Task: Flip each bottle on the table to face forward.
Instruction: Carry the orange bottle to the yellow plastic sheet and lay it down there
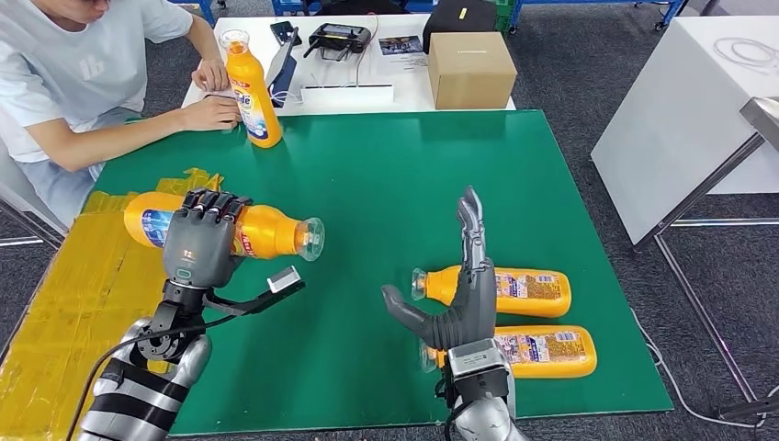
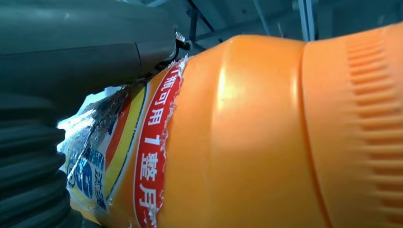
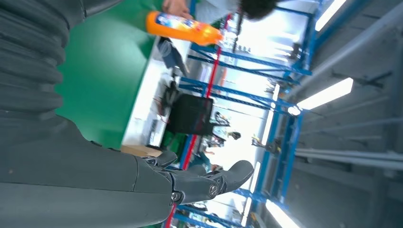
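- Bottle (image 1: 266, 231) held in the air at left of the frame, gripped by the left hand (image 1: 204, 241).
- Right hand (image 1: 462, 303) spread, holding nothing, before two lying bottles (image 1: 524, 292) at lower right.

Four orange bottles: one upright (image 1: 250, 87), two lying (image 1: 266, 230) (image 1: 524, 290) (image 1: 542, 351), one held in the air; one cardboard box (image 1: 470, 69).

Red band on the orange bottle (image 2: 247, 142) label reads "瓶可用1整月" in white characters; other bottles' labels are too small to read.
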Robot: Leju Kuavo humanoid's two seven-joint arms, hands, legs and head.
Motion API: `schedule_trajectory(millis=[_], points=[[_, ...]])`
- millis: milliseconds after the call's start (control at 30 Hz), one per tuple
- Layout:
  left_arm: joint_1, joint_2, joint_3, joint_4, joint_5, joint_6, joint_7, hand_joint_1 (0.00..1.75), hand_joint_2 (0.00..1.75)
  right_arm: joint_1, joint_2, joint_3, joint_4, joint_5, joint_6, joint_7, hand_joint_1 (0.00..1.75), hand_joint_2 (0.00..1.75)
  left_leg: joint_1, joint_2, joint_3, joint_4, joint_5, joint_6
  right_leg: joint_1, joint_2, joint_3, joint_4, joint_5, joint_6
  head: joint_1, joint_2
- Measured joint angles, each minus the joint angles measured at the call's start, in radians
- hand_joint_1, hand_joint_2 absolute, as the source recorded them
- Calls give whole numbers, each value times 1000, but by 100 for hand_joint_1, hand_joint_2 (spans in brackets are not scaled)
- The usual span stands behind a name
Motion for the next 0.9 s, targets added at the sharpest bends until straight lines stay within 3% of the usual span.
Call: schedule_trajectory(millis=[200,700,767,900], points=[[-48,23,-20,100,-8,-3,20,175,175,7,-4,-10,-43,-2,3,1,0,175,1,0,0,0,0,-1,1,0,0,0,0,0,0,0],[-71,37,-37,148,-8,-7,21,175,175,12,-4,-17,-57,-2,4,2,0,175,1,0,-1,0,0,0,0,0,0,0,0,0,0,0],[-77,38,-40,155,-8,-59,32,175,175,12,-4,-17,-58,1,3,1,0,175,1,0,-1,0,0,0,0,0,0,0,0,0,0,0],[-130,44,-58,250,10,-259,77,175,175,12,-4,-17,-74,42,2,6,0,175,1,-1,-1,0,0,0,0,0,0,0,0,0,0,0]])
